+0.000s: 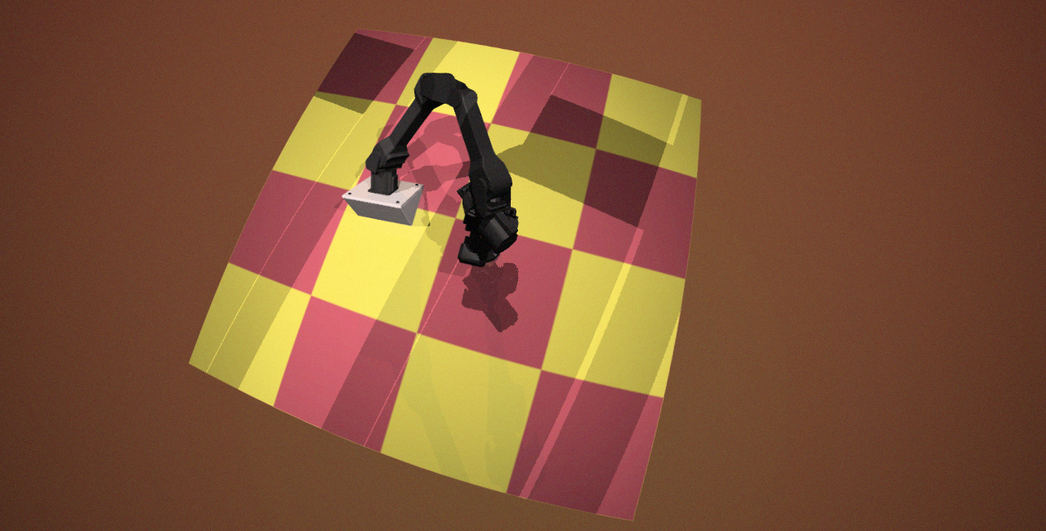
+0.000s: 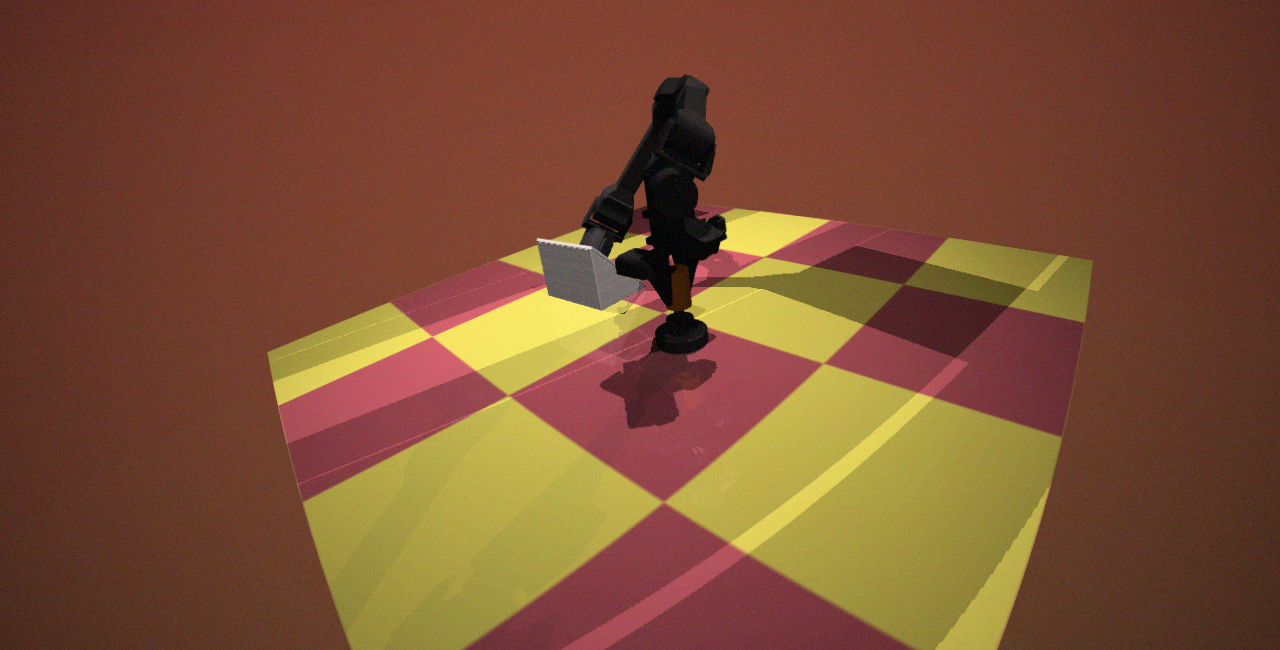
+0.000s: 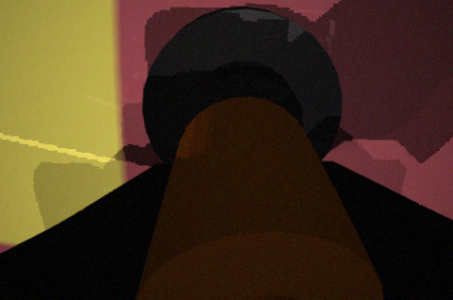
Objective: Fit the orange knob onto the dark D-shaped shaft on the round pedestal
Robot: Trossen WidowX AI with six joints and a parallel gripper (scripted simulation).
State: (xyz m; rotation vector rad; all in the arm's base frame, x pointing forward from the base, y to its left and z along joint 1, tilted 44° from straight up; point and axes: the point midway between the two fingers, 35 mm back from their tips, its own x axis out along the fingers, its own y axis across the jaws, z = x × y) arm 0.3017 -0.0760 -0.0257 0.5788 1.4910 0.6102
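The orange knob (image 2: pixel 681 290) (image 3: pixel 250 173) is upright between the fingers of my gripper (image 2: pixel 680 284) (image 3: pixel 245 177), which is shut on it. The knob stands right above the round dark pedestal (image 2: pixel 682 340) (image 3: pixel 245 36), its lower end just over the pedestal's raised middle step in the exterior view. The shaft does not show; the knob's lower end hides it, and I cannot tell how its flat side lies. In the wrist view the knob covers the near part of the pedestal. In the top view the arm's end hides both knob and pedestal.
The arm's grey wedge-shaped base (image 1: pixel 380 209) (image 2: pixel 572 277) stands to the left of the pedestal in the top and exterior views. The checkered yellow and red mat (image 1: pixel 467 411) (image 2: pixel 572 458) lies under everything, with broad shadows across it.
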